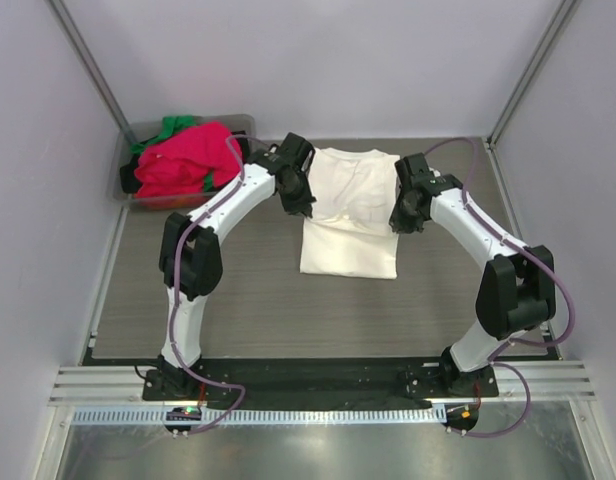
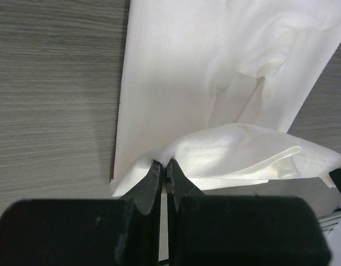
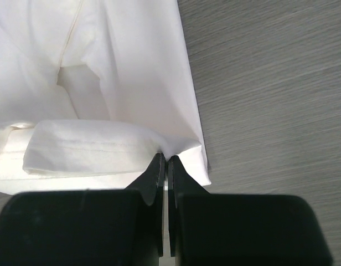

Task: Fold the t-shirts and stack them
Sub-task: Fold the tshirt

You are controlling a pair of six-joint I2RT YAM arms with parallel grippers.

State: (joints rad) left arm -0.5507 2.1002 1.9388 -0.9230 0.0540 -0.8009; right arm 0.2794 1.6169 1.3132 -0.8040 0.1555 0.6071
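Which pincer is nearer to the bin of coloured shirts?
Left. The left pincer grips the cream shirt on the side beside the bin; the right pincer grips its opposite edge, farther away.

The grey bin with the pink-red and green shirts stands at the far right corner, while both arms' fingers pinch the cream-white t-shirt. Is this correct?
Not quite: the top external view shows the grey bin, with its pink-red shirt and green shirt, at the far left corner. The rest holds: the left fingers and right fingers both pinch the cream-white t-shirt.
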